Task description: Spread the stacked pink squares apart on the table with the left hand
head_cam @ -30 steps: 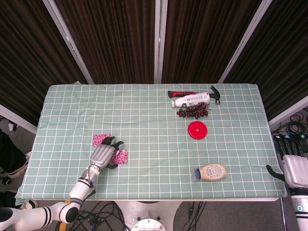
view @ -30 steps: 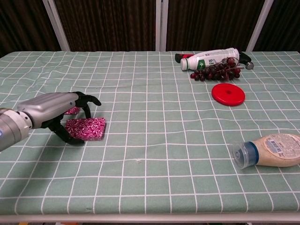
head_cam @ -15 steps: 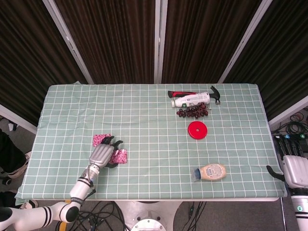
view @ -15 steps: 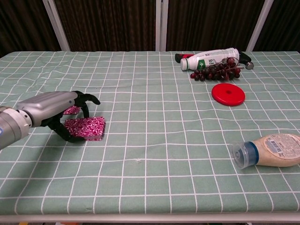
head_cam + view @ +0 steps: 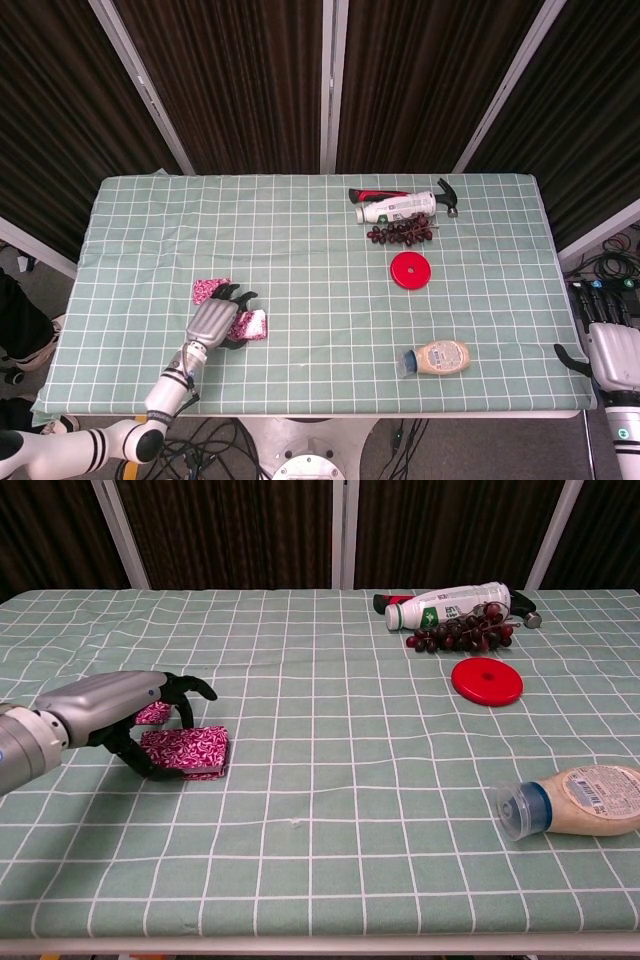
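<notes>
Occlusion: left hand (image 5: 110, 708) arches over two pink squares, covering part of each; near square (image 5: 186, 752) sits under curled fingers (image 5: 190, 692), far square (image 5: 153, 713) peeks out behind it. Whether the fingers grip or only touch cannot be told. Right hand (image 5: 612, 350) is cut off at desk (image 5: 300, 240) edge, fingers apart, holding nothing. Bare cloth lies right of the near square.

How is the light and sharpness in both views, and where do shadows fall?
Head view: even, sharp light, black curtains swallow detail. Chest view: left robot hand casts a soft shadow beside the patterned pink square; the red plastic disc shows no glare.
</notes>
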Tool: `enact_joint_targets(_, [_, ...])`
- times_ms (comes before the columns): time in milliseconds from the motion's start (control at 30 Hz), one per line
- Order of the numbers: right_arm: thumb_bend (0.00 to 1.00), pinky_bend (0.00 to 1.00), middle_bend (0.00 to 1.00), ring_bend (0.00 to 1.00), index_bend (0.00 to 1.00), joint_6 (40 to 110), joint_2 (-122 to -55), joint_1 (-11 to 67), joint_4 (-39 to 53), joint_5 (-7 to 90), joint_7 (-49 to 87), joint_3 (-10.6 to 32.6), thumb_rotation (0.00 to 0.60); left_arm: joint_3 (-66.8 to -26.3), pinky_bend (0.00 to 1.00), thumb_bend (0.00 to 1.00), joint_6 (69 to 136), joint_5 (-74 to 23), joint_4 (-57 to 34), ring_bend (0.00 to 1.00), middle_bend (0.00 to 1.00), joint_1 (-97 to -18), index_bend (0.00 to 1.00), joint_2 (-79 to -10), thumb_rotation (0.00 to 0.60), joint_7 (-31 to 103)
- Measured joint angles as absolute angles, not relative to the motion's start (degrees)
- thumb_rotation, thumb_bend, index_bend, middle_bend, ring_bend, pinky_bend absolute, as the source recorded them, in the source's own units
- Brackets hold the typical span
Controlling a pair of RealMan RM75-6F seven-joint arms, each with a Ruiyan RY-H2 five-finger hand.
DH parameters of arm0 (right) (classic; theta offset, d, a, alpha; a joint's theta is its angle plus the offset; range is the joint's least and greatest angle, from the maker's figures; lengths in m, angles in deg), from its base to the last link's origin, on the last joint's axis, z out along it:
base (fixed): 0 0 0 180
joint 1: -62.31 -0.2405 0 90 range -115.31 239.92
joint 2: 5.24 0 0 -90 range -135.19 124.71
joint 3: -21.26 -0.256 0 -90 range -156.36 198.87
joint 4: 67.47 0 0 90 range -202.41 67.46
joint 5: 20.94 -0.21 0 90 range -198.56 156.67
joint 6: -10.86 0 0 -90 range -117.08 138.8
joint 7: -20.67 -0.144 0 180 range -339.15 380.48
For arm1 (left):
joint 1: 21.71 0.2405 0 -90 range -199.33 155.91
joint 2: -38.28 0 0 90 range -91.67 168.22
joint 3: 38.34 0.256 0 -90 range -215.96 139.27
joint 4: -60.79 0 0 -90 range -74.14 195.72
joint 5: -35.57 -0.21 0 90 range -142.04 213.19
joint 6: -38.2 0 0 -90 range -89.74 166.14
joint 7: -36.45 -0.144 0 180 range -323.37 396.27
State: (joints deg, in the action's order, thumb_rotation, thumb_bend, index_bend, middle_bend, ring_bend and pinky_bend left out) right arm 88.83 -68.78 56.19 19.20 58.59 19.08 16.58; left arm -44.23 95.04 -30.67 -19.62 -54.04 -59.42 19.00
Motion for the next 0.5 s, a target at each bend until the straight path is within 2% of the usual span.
enact_joint_targets(500, [0.17, 0.0, 0.0, 0.0, 0.0, 88.7, -68.6, 56.1, 19.6, 58.3, 19.5, 16.4, 0.6, -44.5, 0.07, 0.23, 95.6, -31.0, -20.5, 0.09, 0.44, -54.1, 0.18, -58.5, 0.6, 19.9])
